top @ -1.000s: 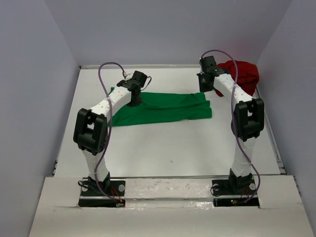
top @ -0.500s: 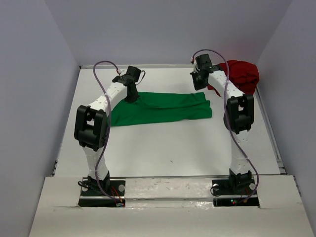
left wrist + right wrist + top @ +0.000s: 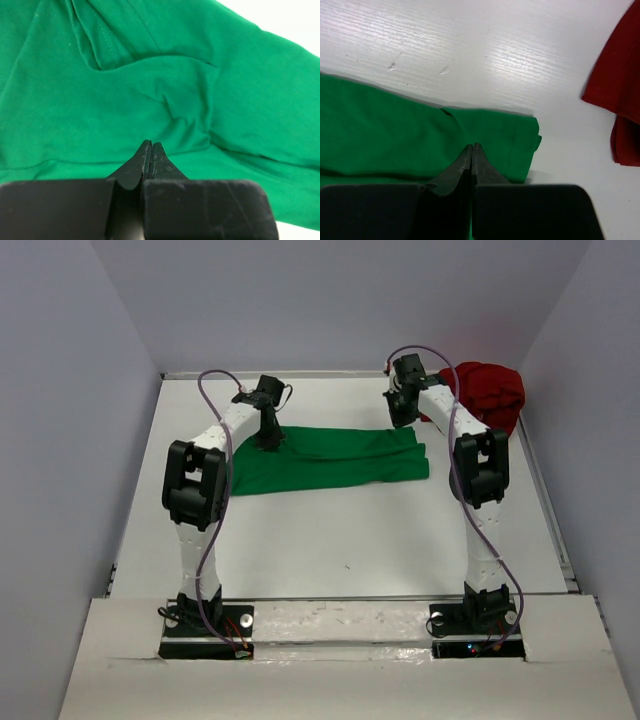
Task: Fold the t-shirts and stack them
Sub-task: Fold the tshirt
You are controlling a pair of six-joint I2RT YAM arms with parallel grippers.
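The white table (image 3: 330, 530), boxed by pale grey walls (image 3: 330, 300), carried the green t-shirt (image 3: 330, 455) spread mid-table and the dark red t-shirt (image 3: 490, 395) bunched in the far right corner. The left gripper (image 3: 150, 146) was shut and empty above the green cloth; the right gripper (image 3: 471, 147) had its jaws together (empty) at the green corner.

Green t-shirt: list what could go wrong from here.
1. The left hand is shut on only a small pucker of the green t-shirt, so the cloth may slip out when lifted.
2. The right hand is shut and empty close to the corner edge, and an uneven pull could skew the fold.
3. The red t-shirt lies crumpled near that hand and could get snagged or dragged.
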